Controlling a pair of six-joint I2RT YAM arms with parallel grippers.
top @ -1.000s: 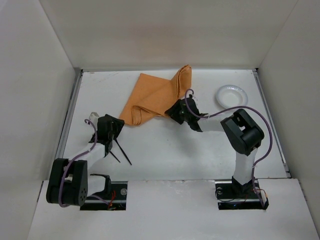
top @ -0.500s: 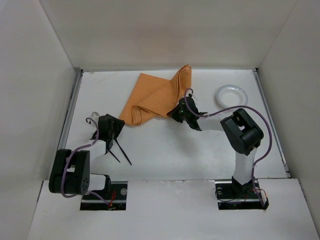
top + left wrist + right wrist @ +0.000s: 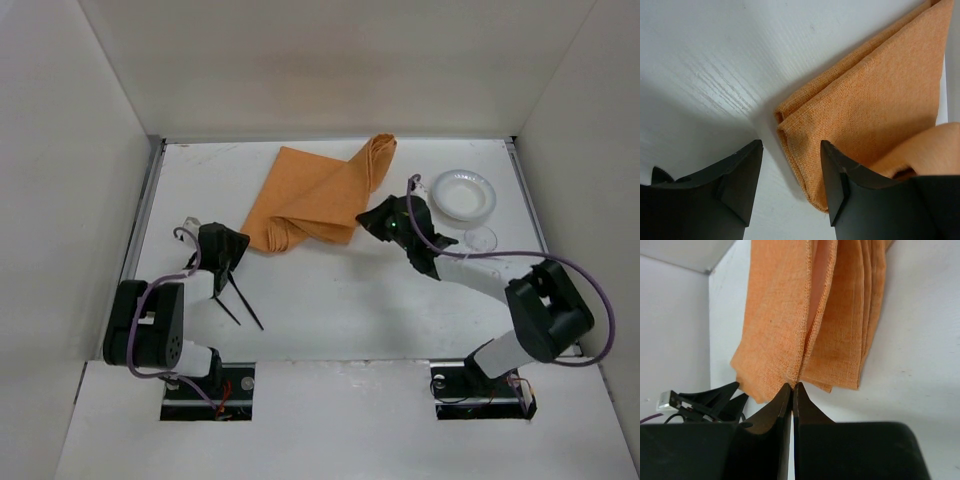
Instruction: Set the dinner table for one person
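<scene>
A crumpled, folded orange cloth placemat [image 3: 318,198] lies at the back middle of the white dinner table [image 3: 340,300]. My right gripper [image 3: 373,221] is at its right edge. In the right wrist view the jaws [image 3: 792,386] are shut on a fold of the cloth [image 3: 785,315], which hangs in layers above them. My left gripper [image 3: 236,246] is at the cloth's near left corner. In the left wrist view it [image 3: 791,167] stands open, low over the table, with the folded corner [image 3: 790,125] lying between the fingers, against the right one.
A white plate [image 3: 463,192] sits at the back right, with a small clear glass [image 3: 481,239] just in front of it. Two thin black utensils [image 3: 240,300] lie side by side near the left arm. White walls enclose the table; grey rails [image 3: 140,230] run along its sides.
The right gripper has shut on the cloth's edge and moved right, and the cloth's far right fold shifted with it. The left gripper edged onto the cloth corner and narrowed a little.
</scene>
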